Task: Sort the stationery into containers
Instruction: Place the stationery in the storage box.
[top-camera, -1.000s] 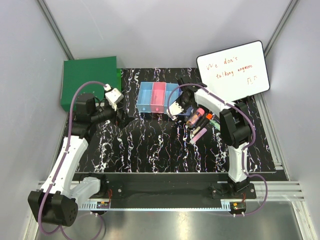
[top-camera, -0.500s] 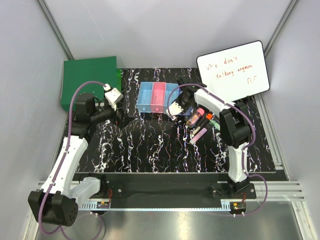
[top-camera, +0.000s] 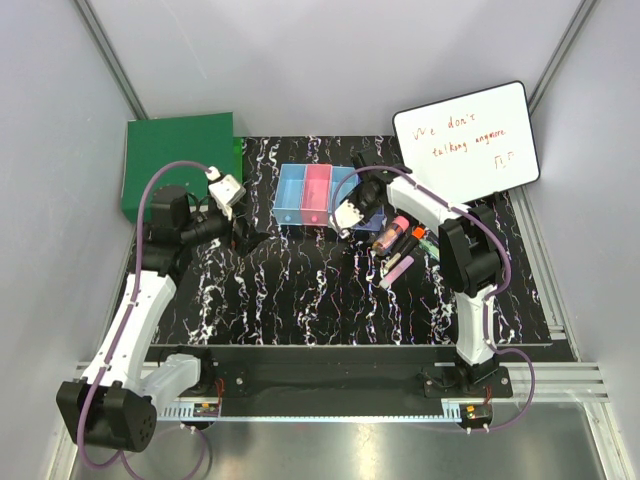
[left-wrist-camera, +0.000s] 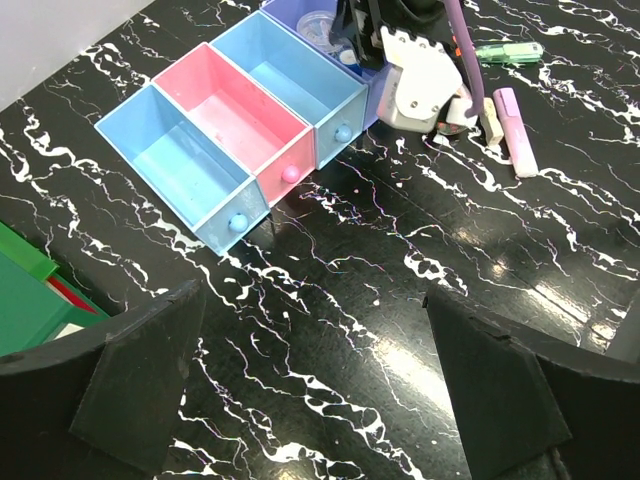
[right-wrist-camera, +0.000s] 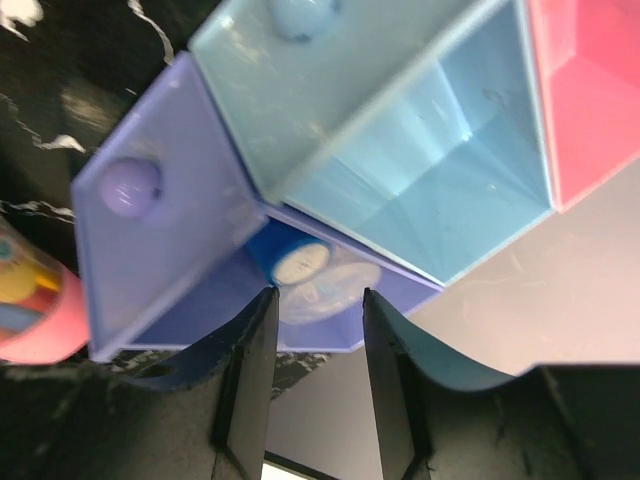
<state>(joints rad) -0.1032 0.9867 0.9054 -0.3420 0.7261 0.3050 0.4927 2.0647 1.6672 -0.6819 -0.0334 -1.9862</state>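
Far-left corner: a flat green box (top-camera: 178, 160) sits at the edge of the black, white-veined tabletop (top-camera: 300, 300), behind and outboard of my left gripper (top-camera: 247, 237). A white board (top-camera: 465, 135) bearing red handwriting stands beyond my right gripper (top-camera: 362, 198), off to its right.

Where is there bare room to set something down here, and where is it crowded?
Bare: the broad tabletop in front of the bins, toward the near edge. Crowded: right of the bins, where markers lie beside the right gripper.
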